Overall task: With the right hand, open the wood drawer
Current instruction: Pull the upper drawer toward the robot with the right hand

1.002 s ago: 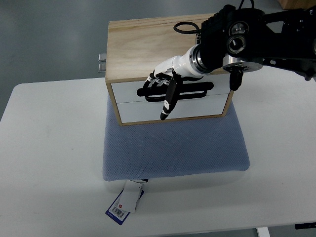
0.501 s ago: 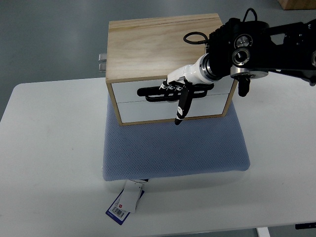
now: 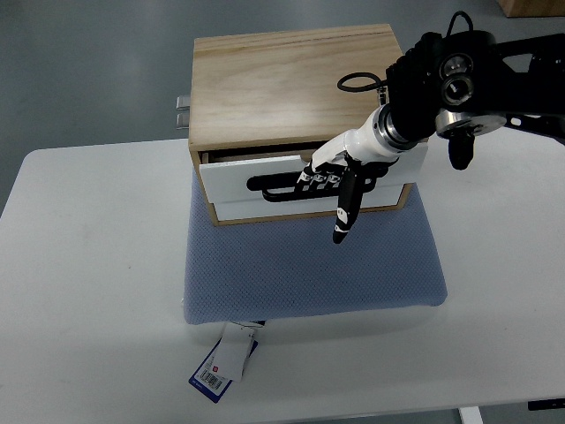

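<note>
Nearest the camera, a white table (image 3: pixel 88 291) with a smooth matte top and rounded corners is seen. A small tag (image 3: pixel 222 362), white with a blue edge and a red mark, lies flat at the front edge of a blue-grey cushion (image 3: pixel 309 265). The cushion is a soft rectangle with a fine mesh weave, and its tag end is partly tucked under. On the cushion's far half a box (image 3: pixel 282 79) of pale, grained wood is set. The drawer (image 3: pixel 231 181) has a glossy white front, and a long black handle (image 3: pixel 274 187) runs across it. The right hand (image 3: pixel 340 177) is white with black finger segments. Its fingers (image 3: pixel 318 181) are curled over the handle and gripping it, while one finger (image 3: pixel 342 212) is pointed down past the drawer front. The right part of the handle is hidden by the hand. The black wrist and arm are cut off at the right edge. A grey metal bracket (image 3: pixel 182 110) at the left side of the box is only partly visible. Compared with half a second ago, the drawer is now pulled slightly out, a dark gap is shown above its front, and the hand is shifted nearer and lower.
</note>
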`<state>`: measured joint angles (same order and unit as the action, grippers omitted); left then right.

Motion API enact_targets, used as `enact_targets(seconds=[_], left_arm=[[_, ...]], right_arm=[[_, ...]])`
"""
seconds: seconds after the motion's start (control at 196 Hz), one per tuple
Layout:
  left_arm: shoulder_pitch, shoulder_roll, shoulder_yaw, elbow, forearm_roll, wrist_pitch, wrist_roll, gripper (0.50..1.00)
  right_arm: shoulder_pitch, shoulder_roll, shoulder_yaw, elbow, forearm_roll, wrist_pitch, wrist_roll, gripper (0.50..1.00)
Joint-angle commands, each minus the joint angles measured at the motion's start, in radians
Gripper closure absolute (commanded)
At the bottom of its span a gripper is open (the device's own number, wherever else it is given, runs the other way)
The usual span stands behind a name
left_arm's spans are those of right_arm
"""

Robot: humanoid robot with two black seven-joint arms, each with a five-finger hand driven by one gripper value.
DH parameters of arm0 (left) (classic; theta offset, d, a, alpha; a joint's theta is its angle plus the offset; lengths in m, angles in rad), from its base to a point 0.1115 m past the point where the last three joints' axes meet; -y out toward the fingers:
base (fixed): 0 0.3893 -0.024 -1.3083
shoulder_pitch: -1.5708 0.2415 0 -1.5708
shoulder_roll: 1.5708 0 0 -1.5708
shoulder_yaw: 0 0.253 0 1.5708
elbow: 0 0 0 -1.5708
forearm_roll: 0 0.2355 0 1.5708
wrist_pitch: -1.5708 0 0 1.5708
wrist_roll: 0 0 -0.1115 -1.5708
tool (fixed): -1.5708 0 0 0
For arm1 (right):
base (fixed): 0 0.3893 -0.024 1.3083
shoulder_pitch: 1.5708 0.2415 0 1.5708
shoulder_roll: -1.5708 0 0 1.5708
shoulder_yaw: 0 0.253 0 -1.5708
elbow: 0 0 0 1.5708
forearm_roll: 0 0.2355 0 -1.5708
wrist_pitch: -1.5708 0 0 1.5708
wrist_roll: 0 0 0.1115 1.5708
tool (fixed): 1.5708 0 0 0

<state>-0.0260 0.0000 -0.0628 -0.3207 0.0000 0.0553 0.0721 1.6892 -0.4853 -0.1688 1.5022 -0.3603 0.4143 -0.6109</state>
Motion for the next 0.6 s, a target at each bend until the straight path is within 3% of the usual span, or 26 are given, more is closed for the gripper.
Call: enact_targets(seconds=[0.0, 0.593], left_arm=[[0.0, 0.0, -0.002, 0.0, 0.0, 0.0, 0.0, 0.5], [-0.008, 0.0, -0.005, 0.008, 0.001, 0.002, 0.0, 0.5]], right_arm=[[0.009, -0.01, 0.002, 0.023, 0.018, 0.028, 0.0, 0.564], [0.09, -0.084, 0.003, 0.141, 0.089, 0.126, 0.0, 0.564]])
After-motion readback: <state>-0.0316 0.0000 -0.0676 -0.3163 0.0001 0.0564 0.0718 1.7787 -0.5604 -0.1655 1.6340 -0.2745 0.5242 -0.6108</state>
